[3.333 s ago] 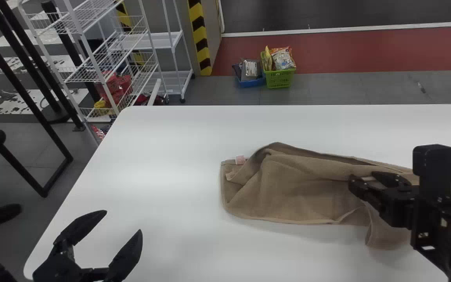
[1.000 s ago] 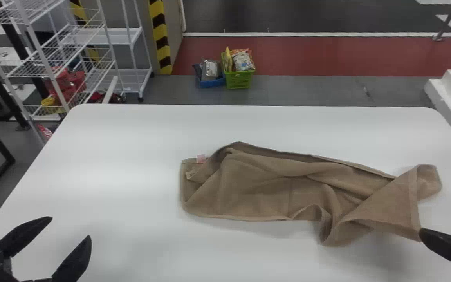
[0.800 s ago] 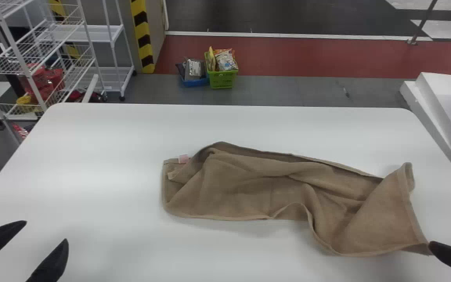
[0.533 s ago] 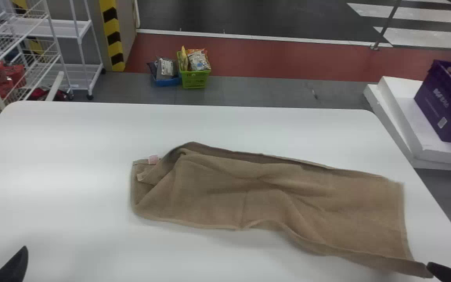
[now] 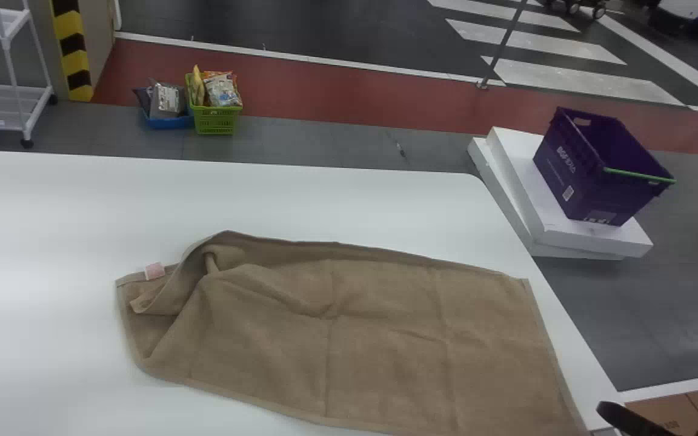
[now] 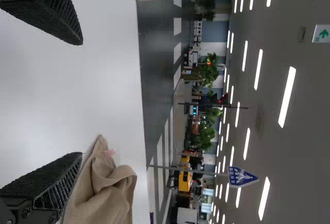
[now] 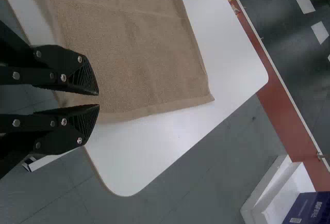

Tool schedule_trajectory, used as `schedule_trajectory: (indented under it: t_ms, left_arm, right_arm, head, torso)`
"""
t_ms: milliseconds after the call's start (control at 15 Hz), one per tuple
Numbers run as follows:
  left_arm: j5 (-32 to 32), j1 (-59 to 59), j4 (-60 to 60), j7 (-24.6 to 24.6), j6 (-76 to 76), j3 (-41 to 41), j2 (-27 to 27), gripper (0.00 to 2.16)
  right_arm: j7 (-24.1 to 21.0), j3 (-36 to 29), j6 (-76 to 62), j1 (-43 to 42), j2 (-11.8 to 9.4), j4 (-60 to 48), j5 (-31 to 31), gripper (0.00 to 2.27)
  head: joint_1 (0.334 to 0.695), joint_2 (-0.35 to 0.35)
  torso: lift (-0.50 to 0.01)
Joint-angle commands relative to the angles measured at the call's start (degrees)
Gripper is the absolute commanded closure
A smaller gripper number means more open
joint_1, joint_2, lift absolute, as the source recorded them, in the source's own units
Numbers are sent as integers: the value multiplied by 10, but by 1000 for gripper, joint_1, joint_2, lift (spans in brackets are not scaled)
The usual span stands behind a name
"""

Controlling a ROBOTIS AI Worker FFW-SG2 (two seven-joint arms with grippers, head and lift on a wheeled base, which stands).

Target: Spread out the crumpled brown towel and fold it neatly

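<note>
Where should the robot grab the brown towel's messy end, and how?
On the towel, probably the turned-over corner beside the pink tag, at the robot's left. I'd pinch from above with the left end effector: that flap looks loose, while the right end lies mostly flat.

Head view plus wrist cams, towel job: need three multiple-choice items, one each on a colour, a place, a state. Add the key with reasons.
1. Tag on the towel's left end?
A. pink
B. blue
C. black

2. What is the purple crate standing on?
A. the towel
B. white slabs
C. a wire shelf

3. Left gripper?
A. shut on the towel
B. shut, empty
C. open

Key:
1 A: a small pink tag shows at that end.
2 B: head view shows slabs beneath it.
3 C: left wrist view shows its fingertips wide apart, bare table between.
</note>
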Motion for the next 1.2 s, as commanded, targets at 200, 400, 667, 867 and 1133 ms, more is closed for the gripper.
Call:
schedule_trajectory:
  t_ms: [200,400,667,867,1133]
  left_arm:
    - [1,4,-10,0,2,-3,-2,29]
    - [1,8,-16,-2,3,-4,-2,29]
    - [-7,9,-41,7,18,-31,-2,29]
    - [-31,2,-51,12,28,-64,-2,26]
    - [-36,7,-63,12,30,-64,-2,29]
  right_arm:
    - [-9,-13,60,-44,8,-4,-85,33]
    - [-31,20,9,-56,8,0,-91,33]
    - [-82,137,-160,-53,8,29,-16,39]
    - [-125,234,-357,-40,8,67,48,53]
    - [-125,267,-218,-78,8,61,149,60]
  head:
    - [695,-302]
    - [695,-247]
    - [695,-228]
    - [695,-241]
    - [695,-234]
  torso:
    - [-128]
    - [-128]
    - [-128]
    - [-128]
    - [-128]
